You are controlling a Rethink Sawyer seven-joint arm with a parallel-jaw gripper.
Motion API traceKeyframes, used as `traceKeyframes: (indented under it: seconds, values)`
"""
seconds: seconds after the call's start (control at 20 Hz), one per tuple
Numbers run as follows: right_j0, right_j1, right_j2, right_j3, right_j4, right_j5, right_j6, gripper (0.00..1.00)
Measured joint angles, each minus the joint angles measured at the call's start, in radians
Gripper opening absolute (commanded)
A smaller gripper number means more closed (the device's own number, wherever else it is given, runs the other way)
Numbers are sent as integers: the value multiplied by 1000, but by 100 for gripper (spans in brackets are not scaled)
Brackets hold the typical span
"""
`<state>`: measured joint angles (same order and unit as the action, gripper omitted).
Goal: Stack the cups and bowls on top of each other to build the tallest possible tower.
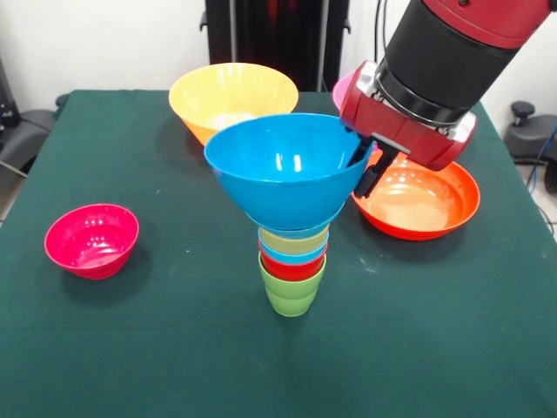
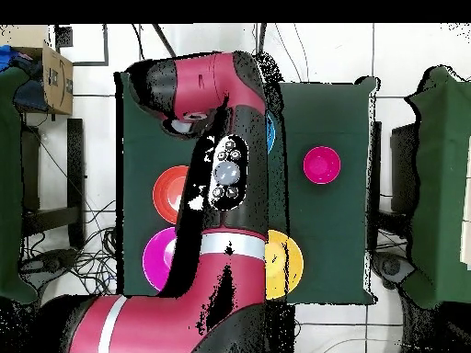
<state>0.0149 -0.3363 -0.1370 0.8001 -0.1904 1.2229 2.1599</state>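
Note:
The tower stands mid-table: a lime green cup (image 1: 291,293) at the base, then a red cup (image 1: 292,267), a light blue cup (image 1: 294,254) and a yellowish cup (image 1: 294,240). A medium blue bowl (image 1: 283,170) sits level on top. My gripper (image 1: 367,168) is at the bowl's right rim, one black finger (image 1: 374,177) outside the wall and the other inside, shut on the rim. In the overhead view the arm hides the gripper and the tower, and only a sliver of the blue bowl (image 2: 270,134) shows.
On the green table (image 1: 174,348), a small magenta bowl (image 1: 91,239) (image 2: 322,165) sits to the left. A yellow-orange bowl (image 1: 233,97) (image 2: 287,265) stands behind the tower. A red-orange bowl (image 1: 419,202) (image 2: 169,193) lies right, under the arm. A pink bowl (image 1: 345,88) (image 2: 156,258) peeks out behind the arm.

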Motion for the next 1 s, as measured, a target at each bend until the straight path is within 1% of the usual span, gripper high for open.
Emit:
traceKeyframes:
  seconds: [0.55,1.0]
  values:
    - [21,12,-40,0,10,0,0,0]
    - [29,22,-67,0,31,0,0,0]
